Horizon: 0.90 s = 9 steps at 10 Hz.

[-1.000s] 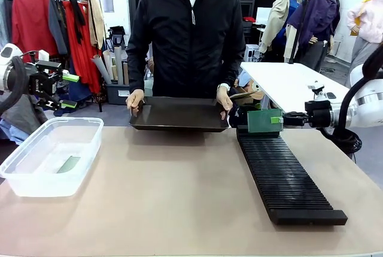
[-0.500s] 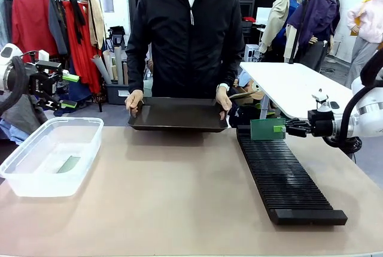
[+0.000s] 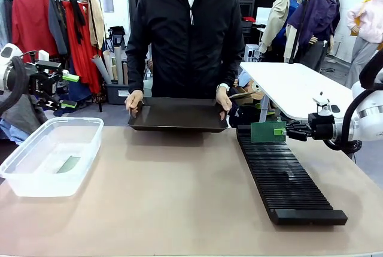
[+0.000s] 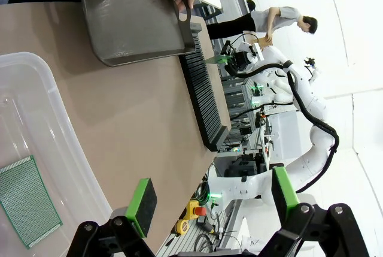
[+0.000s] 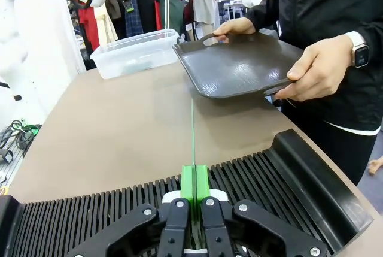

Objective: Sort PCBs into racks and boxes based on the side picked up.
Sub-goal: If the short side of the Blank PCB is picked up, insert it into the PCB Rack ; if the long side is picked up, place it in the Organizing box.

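My right gripper [image 3: 282,130] is shut on a green PCB [image 3: 266,132] and holds it upright over the far end of the black rack [image 3: 287,179]. In the right wrist view the PCB [image 5: 192,131] shows edge-on as a thin line between the shut green pads [image 5: 188,184], just above the rack's ribs [image 5: 90,227]. Whether it sits in a slot I cannot tell. The clear box [image 3: 36,176] at the table's left holds another PCB [image 3: 69,164], which lies flat [image 4: 29,200]. Beyond the box's far corner my left gripper [image 3: 69,91] hangs open and bare [image 4: 213,200].
A person at the far side holds a shallow black tray [image 3: 178,114] by both ends, one hand [image 5: 320,68] close to the rack's far end. A white table [image 3: 287,86] stands behind on the right. Bare tabletop [image 3: 173,191] lies between box and rack.
My right gripper has lowered the PCB towards the rack's far end and drawn slightly right. The left arm, the tray and the box have not moved.
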Tool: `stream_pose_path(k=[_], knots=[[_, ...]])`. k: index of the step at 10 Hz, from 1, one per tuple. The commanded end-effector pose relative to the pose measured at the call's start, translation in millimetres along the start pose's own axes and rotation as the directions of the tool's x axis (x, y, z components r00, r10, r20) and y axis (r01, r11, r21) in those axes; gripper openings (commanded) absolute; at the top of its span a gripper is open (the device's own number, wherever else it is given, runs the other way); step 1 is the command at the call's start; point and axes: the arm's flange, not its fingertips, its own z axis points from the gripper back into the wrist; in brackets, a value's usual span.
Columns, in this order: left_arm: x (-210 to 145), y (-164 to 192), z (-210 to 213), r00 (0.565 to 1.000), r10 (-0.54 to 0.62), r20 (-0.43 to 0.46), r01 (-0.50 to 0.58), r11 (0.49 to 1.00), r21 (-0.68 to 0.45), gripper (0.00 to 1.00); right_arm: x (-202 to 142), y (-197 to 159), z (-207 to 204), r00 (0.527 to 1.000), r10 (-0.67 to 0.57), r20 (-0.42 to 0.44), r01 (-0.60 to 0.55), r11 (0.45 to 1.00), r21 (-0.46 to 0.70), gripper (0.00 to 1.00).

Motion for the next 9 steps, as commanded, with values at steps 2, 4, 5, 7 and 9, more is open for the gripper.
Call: stream_pose_path(k=[2,4,5,7,9], knots=[[-0.6,-1.8,0.9,1.0,0.005,0.004,-0.005,1.0,0.007,1.0,4.7,-0.2,0.2,1.0,-0.013,-0.002,0.013,1.0,-0.001,0.0],[-0.6,-1.8,0.9,1.0,0.005,0.004,-0.005,1.0,0.007,1.0,4.7,-0.2,0.2,1.0,-0.013,-0.002,0.013,1.0,-0.001,0.0],[-0.6,-1.8,0.9,1.0,0.005,0.004,-0.005,1.0,0.007,1.0,4.7,-0.2,0.2,1.0,-0.013,-0.002,0.013,1.0,-0.001,0.0],[-0.6,-1.8,0.9,1.0,0.005,0.004,-0.005,1.0,0.007,1.0,0.1,-3.4,-1.7,1.0,0.013,0.017,-0.013,1.0,0.008,0.0],[-0.6,-1.8,0.9,1.0,0.005,0.004,-0.005,1.0,0.007,1.0,-0.5,-8.2,-0.6,0.999,0.042,0.024,-0.042,0.999,0.01,0.0]])
